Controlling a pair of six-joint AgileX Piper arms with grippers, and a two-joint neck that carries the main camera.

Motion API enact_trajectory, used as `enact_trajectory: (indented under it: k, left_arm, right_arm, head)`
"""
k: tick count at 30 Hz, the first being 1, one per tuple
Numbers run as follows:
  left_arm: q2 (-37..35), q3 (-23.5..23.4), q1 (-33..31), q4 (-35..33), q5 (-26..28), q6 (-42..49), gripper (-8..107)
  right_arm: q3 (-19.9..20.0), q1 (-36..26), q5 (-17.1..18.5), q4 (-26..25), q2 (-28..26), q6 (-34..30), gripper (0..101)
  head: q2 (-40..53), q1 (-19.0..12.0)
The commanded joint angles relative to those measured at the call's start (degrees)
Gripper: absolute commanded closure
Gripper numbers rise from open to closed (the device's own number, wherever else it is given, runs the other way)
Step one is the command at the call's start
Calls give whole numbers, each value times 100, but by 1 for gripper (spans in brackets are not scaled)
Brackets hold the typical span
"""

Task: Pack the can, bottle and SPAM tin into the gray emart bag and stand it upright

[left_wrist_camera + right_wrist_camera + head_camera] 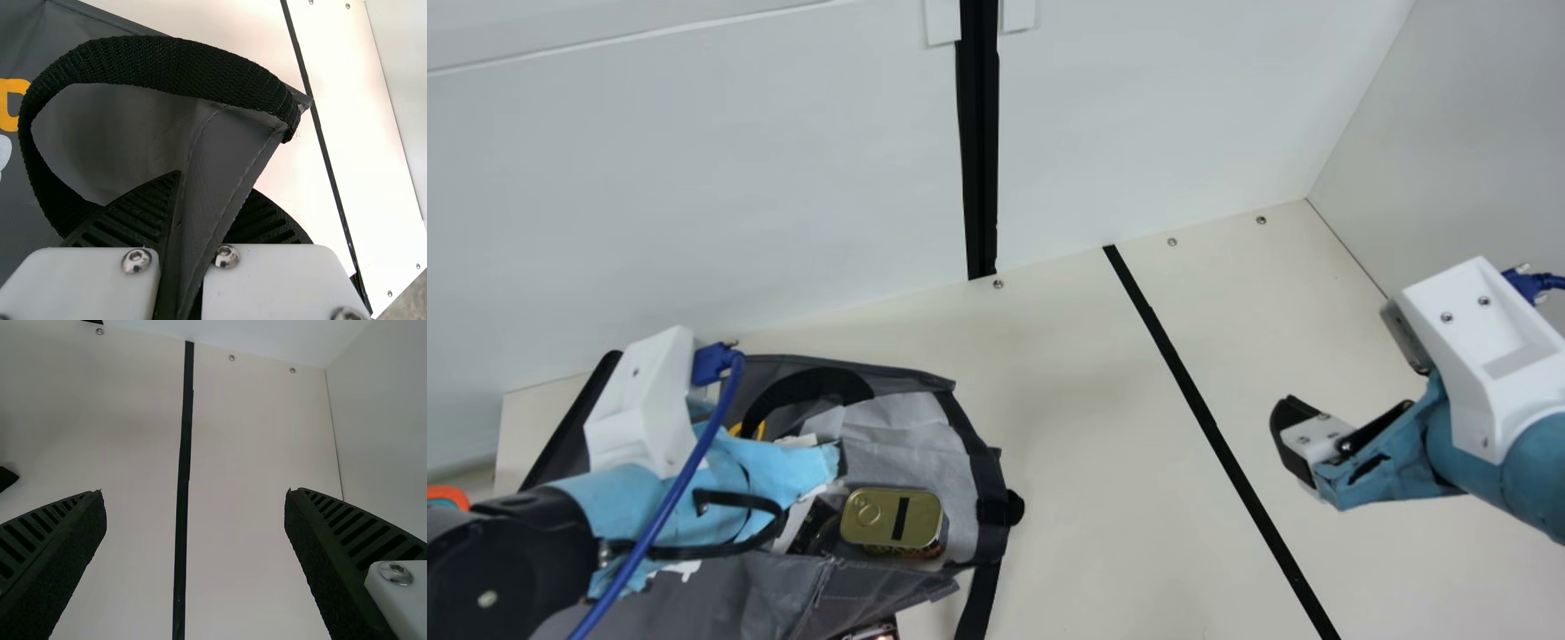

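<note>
In the main view my left gripper [783, 476] is over the gray bag [783, 591], its fingertips hidden. The gold-ended SPAM tin [892, 517] lies within the bag's mouth on the pale lining, a dark object [816, 526] beside it that I cannot identify. In the left wrist view, the left gripper [193, 220] is shut on a fold of the bag [127, 140], below a black strap handle [180, 67]. Over bare table at the right is my right gripper [1303, 444]; the right wrist view has this gripper [195, 513] wide open, nothing between its fingers.
A black line [1192, 391] crosses the cream table [1085, 462] between the bag and the right arm. White walls stand behind and at the right. A dark printed thing [873, 631] shows partly at the bottom edge, below the bag.
</note>
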Motion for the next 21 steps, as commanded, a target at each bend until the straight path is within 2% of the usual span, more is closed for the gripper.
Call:
enact_trajectory:
  k: [1, 12, 21]
  left_arm:
    - [0, 0, 0, 0, 0, 0, 107]
    - [0, 0, 0, 0, 0, 0, 107]
    - [0, 0, 0, 0, 0, 0, 107]
  right_arm:
    - [-104, 23, 103, -171, -7, 158, 6]
    - [-147, 375, 143, -816, -74, 843, 6]
    - [-89, 415, 143, -1050, -164, 1135, 6]
  head:
    - [-14, -130]
    - [-14, -130]
    - [-14, -130]
